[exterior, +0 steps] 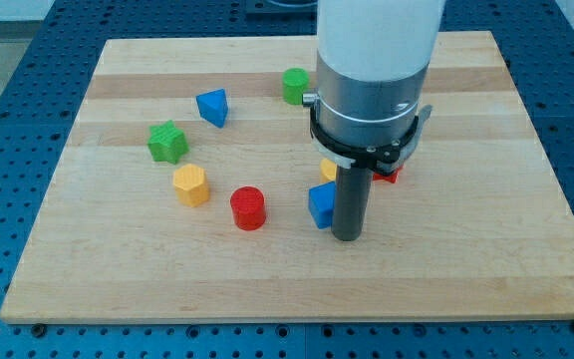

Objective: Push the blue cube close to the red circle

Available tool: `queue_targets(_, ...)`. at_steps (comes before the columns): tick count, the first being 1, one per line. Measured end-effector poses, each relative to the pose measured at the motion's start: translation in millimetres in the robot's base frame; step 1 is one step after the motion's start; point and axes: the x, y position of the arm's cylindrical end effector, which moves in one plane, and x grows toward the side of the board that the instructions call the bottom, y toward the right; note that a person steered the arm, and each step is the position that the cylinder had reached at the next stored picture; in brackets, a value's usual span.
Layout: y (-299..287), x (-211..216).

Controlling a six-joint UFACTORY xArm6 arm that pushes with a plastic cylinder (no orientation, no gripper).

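The blue cube [320, 205] sits near the middle of the wooden board [118, 259]. The red circle [249, 208], a short red cylinder, stands to its left with a small gap between them. My tip [348, 237] rests on the board right against the blue cube's right side. The rod hides part of the cube's right edge.
A yellow hexagon block [191, 185] is left of the red circle. A green star [167, 142], a blue triangular block [212, 107] and a green block [295, 86] lie further up. A yellow block [328, 168] and a red block [387, 175] are partly hidden behind the rod.
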Motion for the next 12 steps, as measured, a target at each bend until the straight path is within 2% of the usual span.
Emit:
queue_targets(4,18.9,-18.7)
queue_targets(7,-28.6,-21.1)
queue_targets(11,-26.5,1.9)
queue_targets(12,-39.1,-7.7)
